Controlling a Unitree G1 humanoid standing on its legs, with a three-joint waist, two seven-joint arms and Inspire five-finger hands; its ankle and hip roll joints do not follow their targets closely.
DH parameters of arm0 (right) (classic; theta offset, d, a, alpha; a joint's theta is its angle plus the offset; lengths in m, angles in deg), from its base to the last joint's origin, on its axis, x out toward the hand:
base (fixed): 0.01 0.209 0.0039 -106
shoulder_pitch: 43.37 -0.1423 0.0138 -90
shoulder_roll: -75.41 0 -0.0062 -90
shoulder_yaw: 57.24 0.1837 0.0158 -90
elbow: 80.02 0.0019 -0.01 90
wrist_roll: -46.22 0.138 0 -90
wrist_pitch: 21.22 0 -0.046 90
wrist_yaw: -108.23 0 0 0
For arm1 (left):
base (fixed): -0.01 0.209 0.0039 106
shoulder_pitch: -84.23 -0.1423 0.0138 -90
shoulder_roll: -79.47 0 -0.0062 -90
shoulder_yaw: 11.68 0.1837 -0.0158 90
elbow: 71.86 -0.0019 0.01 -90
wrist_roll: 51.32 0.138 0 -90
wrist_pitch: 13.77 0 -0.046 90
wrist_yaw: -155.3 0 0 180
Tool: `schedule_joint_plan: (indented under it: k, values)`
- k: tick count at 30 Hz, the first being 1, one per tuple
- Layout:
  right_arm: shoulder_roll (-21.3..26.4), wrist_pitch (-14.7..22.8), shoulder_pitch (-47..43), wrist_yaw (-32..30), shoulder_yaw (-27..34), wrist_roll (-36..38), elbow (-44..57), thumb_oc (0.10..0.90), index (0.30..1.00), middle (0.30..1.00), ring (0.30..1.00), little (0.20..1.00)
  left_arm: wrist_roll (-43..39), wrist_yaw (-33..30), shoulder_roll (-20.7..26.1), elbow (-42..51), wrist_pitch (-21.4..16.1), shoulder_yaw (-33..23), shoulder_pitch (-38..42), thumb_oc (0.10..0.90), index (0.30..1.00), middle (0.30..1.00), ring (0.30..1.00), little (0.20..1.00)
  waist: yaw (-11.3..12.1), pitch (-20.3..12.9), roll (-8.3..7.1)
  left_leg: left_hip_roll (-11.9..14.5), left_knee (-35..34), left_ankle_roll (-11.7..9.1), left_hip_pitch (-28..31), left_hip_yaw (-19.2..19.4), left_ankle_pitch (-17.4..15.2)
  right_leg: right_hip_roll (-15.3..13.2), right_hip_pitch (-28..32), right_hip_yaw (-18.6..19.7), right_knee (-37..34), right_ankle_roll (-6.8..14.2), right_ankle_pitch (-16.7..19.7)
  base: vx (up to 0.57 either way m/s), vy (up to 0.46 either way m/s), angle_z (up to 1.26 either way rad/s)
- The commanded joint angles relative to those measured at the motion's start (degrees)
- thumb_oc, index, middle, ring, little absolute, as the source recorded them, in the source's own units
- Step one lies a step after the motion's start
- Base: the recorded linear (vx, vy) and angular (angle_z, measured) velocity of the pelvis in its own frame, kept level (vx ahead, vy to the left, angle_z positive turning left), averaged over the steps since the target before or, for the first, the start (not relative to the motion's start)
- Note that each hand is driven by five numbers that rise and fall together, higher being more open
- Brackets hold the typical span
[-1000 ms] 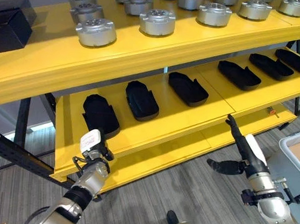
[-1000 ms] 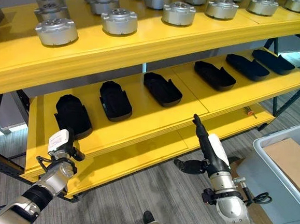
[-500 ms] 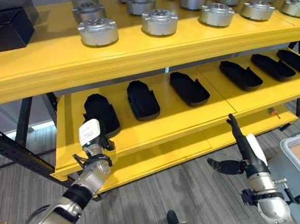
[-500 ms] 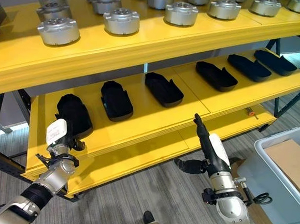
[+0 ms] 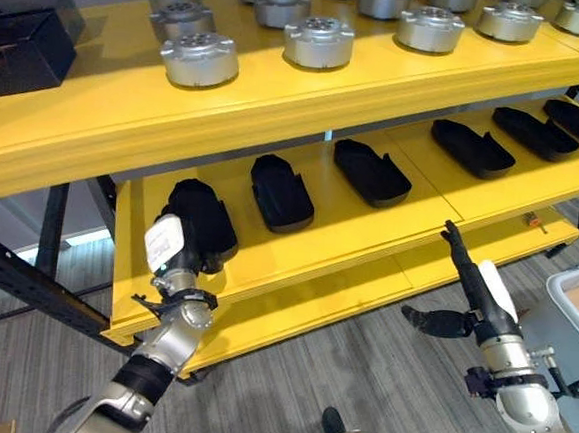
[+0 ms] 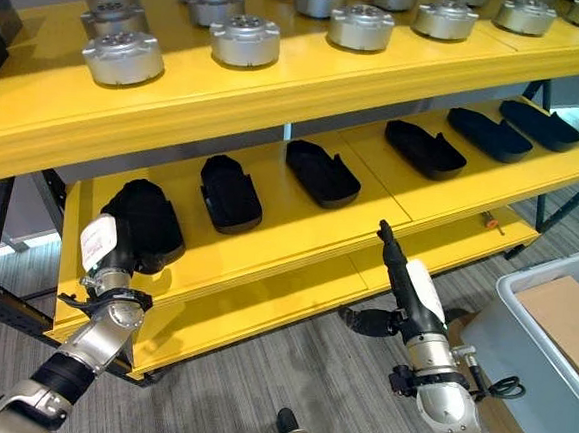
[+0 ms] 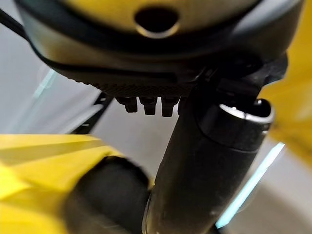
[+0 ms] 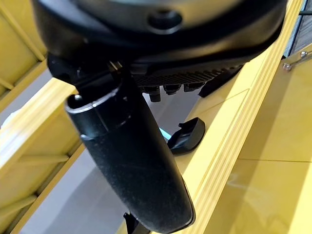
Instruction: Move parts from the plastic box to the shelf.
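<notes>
The yellow shelf (image 5: 295, 277) has three tiers. The upper tier carries silver round parts (image 5: 200, 59), spread from 10 to 1 o'clock of the head view. The middle tier holds a row of black moulded parts running from 9 towards 2 o'clock.

The left hand (image 5: 173, 268) is at about 8 o'clock, raised to the front edge of the middle tier, right at the leftmost black part (image 5: 201, 222). Its fingers do not grasp that part.

The right hand (image 5: 468, 303) is at about 4 o'clock, in front of the middle tier's edge, above the floor. Its fingers (image 5: 459, 258) are straight and released, the thumb stuck out sideways, holding nothing.

The plastic box (image 6: 550, 342) is at 4 o'clock, by the right arm, with a brown cardboard sheet (image 6: 568, 314) inside.
</notes>
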Motion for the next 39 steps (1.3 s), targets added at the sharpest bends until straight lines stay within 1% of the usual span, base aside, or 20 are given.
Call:
schedule_joint_plan:
  k: [1, 2, 4, 5, 8, 10, 14, 17, 21, 24, 26, 27, 28, 29, 31, 33, 35, 37, 38, 39]
  values:
    - [-0.04, 9.98, -3.62, 2.68, 5.22, 0.66, 7.62, 0.900, 1.000, 1.000, 1.000, 1.000, -9.20, 12.04, 4.37, 8.23, -12.31, -4.35, 1.76, 0.900, 1.000, 1.000, 1.000, 1.000, 3.36, -3.55, -1.59, 0.99, 3.31, 0.78, 1.35, -1.53, -8.82, 1.78, 0.54, -0.68, 5.45, 1.41, -9.58, -0.09, -0.035, 0.12]
    - [0.51, 10.73, -3.29, 4.46, 6.39, 1.77, 8.87, 0.900, 1.000, 1.000, 1.000, 1.000, -14.40, 18.21, 4.14, 12.81, -13.74, -5.42, -1.64, 0.900, 1.000, 1.000, 1.000, 1.000, 4.28, -3.30, -1.71, 0.98, 3.29, 0.72, 1.16, -1.98, -8.76, 1.62, 0.71, -1.22, 5.08, 1.35, -9.40, -0.10, -0.034, 0.14]
    - [1.62, 12.83, -2.56, 9.12, 8.42, 4.95, 10.98, 0.900, 1.000, 1.000, 1.000, 1.000, -21.49, 27.94, 3.89, 18.75, -18.31, -7.35, -7.42, 0.900, 1.000, 1.000, 1.000, 1.000, 5.71, -3.11, -1.85, 1.03, 3.01, 0.50, 1.00, -2.84, -8.62, 1.28, 1.18, -2.22, 4.14, 1.35, -9.00, -0.08, -0.024, 0.12]
    - [1.85, 12.94, -2.56, 9.82, 8.63, 5.36, 11.31, 0.900, 1.000, 1.000, 1.000, 1.000, -22.74, 29.23, 3.96, 19.67, -18.63, -7.56, -8.27, 0.900, 1.000, 1.000, 1.000, 1.000, 5.91, -3.08, -1.87, 1.02, 2.96, 0.47, 0.98, -2.96, -8.58, 1.21, 1.26, -2.40, 3.96, 1.36, -8.89, -0.06, -0.008, 0.17]
    - [4.56, 14.37, -2.27, 17.70, 10.12, 10.87, 13.69, 0.900, 1.000, 1.000, 1.000, 1.000, -41.41, 45.70, 4.88, 25.37, -22.35, -9.65, -15.23, 0.900, 1.000, 1.000, 1.000, 1.000, 7.92, -2.93, -1.91, 1.00, 2.32, 0.16, 0.79, -4.16, -8.04, 0.74, 1.75, -3.79, 2.84, 1.45, -8.20, -0.08, 0.006, 0.12]
    - [6.33, 15.21, -2.77, 21.29, 9.71, 14.80, 13.89, 0.900, 1.000, 1.000, 1.000, 1.000, -51.19, 53.80, 5.53, 26.93, -23.22, -9.04, -17.89, 0.900, 1.000, 1.000, 1.000, 1.000, 8.76, -3.04, -1.94, 1.04, 2.10, -0.10, 0.59, -4.69, -7.60, 0.53, 1.89, -4.51, 2.60, 1.44, -7.93, -0.06, 0.012, 0.23]
    - [9.34, 14.58, -5.30, 26.29, 7.07, 20.47, 14.49, 0.900, 1.000, 1.000, 1.000, 1.000, -58.82, 61.86, 6.87, 27.87, -22.23, -7.45, -19.54, 0.900, 1.000, 1.000, 1.000, 1.000, 10.17, -3.49, -2.07, 1.01, 1.51, -0.22, 0.37, -5.67, -7.00, 0.07, 2.27, -6.11, 2.08, 1.45, -7.58, -0.05, 0.022, 0.20]
    - [10.54, 14.57, -7.34, 28.69, 4.75, 20.87, 14.28, 0.900, 1.000, 1.000, 1.000, 1.000, -62.60, 69.64, 7.59, 27.72, -20.17, -6.20, -20.63, 0.900, 1.000, 1.000, 1.000, 1.000, 11.32, -3.99, -2.11, 0.82, 0.99, -0.15, 0.29, -6.51, -6.66, -0.38, 2.78, -7.47, 1.36, 1.45, -7.26, -0.03, 0.040, 0.17]
    - [11.08, 13.89, -9.24, 29.53, 2.99, 19.56, 14.33, 0.900, 1.000, 1.000, 1.000, 1.000, -62.16, 72.96, 8.70, 28.24, -20.70, -5.59, -21.90, 0.900, 1.000, 1.000, 1.000, 1.000, 12.28, -4.27, -1.96, 0.66, 0.53, -0.13, 0.29, -7.15, -6.45, -0.71, 3.11, -8.46, 0.98, 1.51, -7.08, -0.01, 0.057, 0.17]
    - [11.02, 13.54, -10.42, 31.78, 2.00, 19.04, 14.16, 0.900, 1.000, 1.000, 1.000, 1.000, -64.41, 76.51, 9.26, 28.23, -20.63, -6.29, -22.80, 0.900, 1.000, 1.000, 1.000, 1.000, 13.08, -4.58, -1.87, 0.37, 0.35, -0.05, 0.25, -7.59, -6.42, -1.01, 3.49, -9.18, 0.65, 1.60, -6.97, 0.00, 0.084, 0.10]
    - [11.10, 12.96, -10.87, 33.54, 1.57, 18.08, 14.28, 0.900, 1.000, 1.000, 1.000, 1.000, -66.42, 77.36, 9.61, 28.11, -20.92, -7.26, -23.35, 0.900, 1.000, 1.000, 1.000, 1.000, 13.57, -4.71, -1.81, 0.13, 0.19, 0.01, 0.23, -7.89, -6.40, -1.27, 3.61, -9.53, 0.53, 1.72, -6.82, -0.01, 0.102, 0.12]
    - [11.19, 12.73, -11.31, 34.06, 1.03, 14.94, 14.09, 0.900, 1.000, 1.000, 1.000, 1.000, -67.47, 77.32, 9.53, 27.94, -21.06, -7.72, -23.45, 0.900, 1.000, 1.000, 1.000, 1.000, 13.88, -4.70, -1.83, -0.06, 0.15, 0.13, 0.22, -8.09, -6.44, -1.48, 3.72, -9.76, 0.53, 1.81, -6.77, -0.01, 0.073, 0.06]
    - [11.18, 12.73, -11.32, 34.06, 1.01, 14.94, 14.08, 0.900, 1.000, 1.000, 1.000, 1.000, -67.47, 77.32, 9.53, 27.94, -21.06, -7.73, -23.46, 0.900, 1.000, 1.000, 1.000, 1.000, 13.87, -4.70, -1.83, -0.06, 0.15, 0.13, 0.22, -8.09, -6.44, -1.48, 3.72, -9.76, 0.53, 1.81, -6.77, -0.01, 0.109, 0.03]
    - [11.83, 12.84, -11.53, 34.55, 0.74, 11.69, 13.52, 0.900, 1.000, 1.000, 1.000, 1.000, -68.82, 77.61, 9.56, 27.50, -20.68, -8.59, -24.01, 0.900, 1.000, 1.000, 1.000, 1.000, 14.32, -4.80, -1.88, -0.32, 0.09, 0.29, 0.22, -8.33, -6.40, -1.77, 3.86, -10.11, 0.60, 1.99, -6.65, -0.01, 0.103, 0.03]
    - [12.95, 12.68, -11.65, 33.32, 0.58, 8.54, 12.91, 0.900, 1.000, 1.000, 1.000, 1.000, -69.98, 77.55, 9.76, 27.46, -20.29, -9.74, -25.00, 0.900, 1.000, 1.000, 1.000, 1.000, 14.80, -4.87, -1.99, -0.49, 0.22, 0.49, 0.12, -8.50, -6.39, -2.23, 3.88, -10.56, 1.14, 2.21, -6.76, -0.01, 0.131, 0.11]
    - [13.74, 12.53, -12.13, 32.27, 0.62, 6.26, 12.20, 0.900, 1.000, 1.000, 1.000, 1.000, -70.31, 77.42, 9.74, 27.18, -20.29, -10.70, -25.73, 0.900, 1.000, 1.000, 1.000, 1.000, 15.25, -4.80, -2.08, -0.79, 0.54, 0.96, -0.10, -8.82, -6.48, -2.69, 3.66, -10.85, 2.48, 2.42, -7.21, -0.02, 0.121, 0.22]
    - [14.67, 12.81, -12.99, 31.36, 0.76, 2.02, 11.03, 0.900, 1.000, 1.000, 1.000, 1.000, -71.08, 77.52, 10.02, 26.93, -20.28, -11.79, -26.21, 0.900, 1.000, 1.000, 1.000, 1.000, 15.74, -4.48, -2.11, -1.35, 1.44, 1.89, -0.74, -9.26, -6.75, -3.26, 3.01, -11.16, 5.44, 2.52, -8.20, -0.03, 0.156, 0.16]
    - [15.23, 12.96, -13.57, 31.43, 0.65, 2.19, 10.34, 0.900, 1.000, 1.000, 1.000, 1.000, -71.24, 77.74, 10.18, 26.80, -21.33, -12.79, -26.52, 0.900, 1.000, 1.000, 1.000, 1.000, 16.02, -3.90, -2.06, -1.73, 2.42, 2.89, -1.39, -9.72, -6.75, -3.69, 1.54, -11.47, 9.85, 2.58, -9.06, -0.04, 0.155, 0.23]
    - [15.08, 13.46, -14.05, 32.03, 0.61, 1.36, 9.84, 0.900, 1.000, 1.000, 1.000, 1.000, -71.55, 77.60, 9.98, 26.69, -21.65, -13.50, -26.65, 0.900, 1.000, 1.000, 1.000, 1.000, 16.22, -3.20, -1.92, -1.88, 3.07, 3.51, -1.72, -10.08, -6.70, -4.18, -0.11, -11.65, 13.63, 2.93, -8.81, -0.05, 0.114, 0.33]
    - [14.87, 13.76, -14.40, 32.11, 0.42, 0.84, 9.45, 0.900, 1.000, 1.000, 1.000, 1.000, -71.73, 77.52, 9.83, 26.57, -21.87, -13.87, -26.57, 0.900, 1.000, 1.000, 1.000, 1.000, 16.43, -2.84, -1.92, -1.97, 3.41, 3.83, -2.01, -10.19, -6.70, -4.44, -0.93, -11.91, 15.68, 3.10, -8.63, -0.05, 0.088, 0.29]
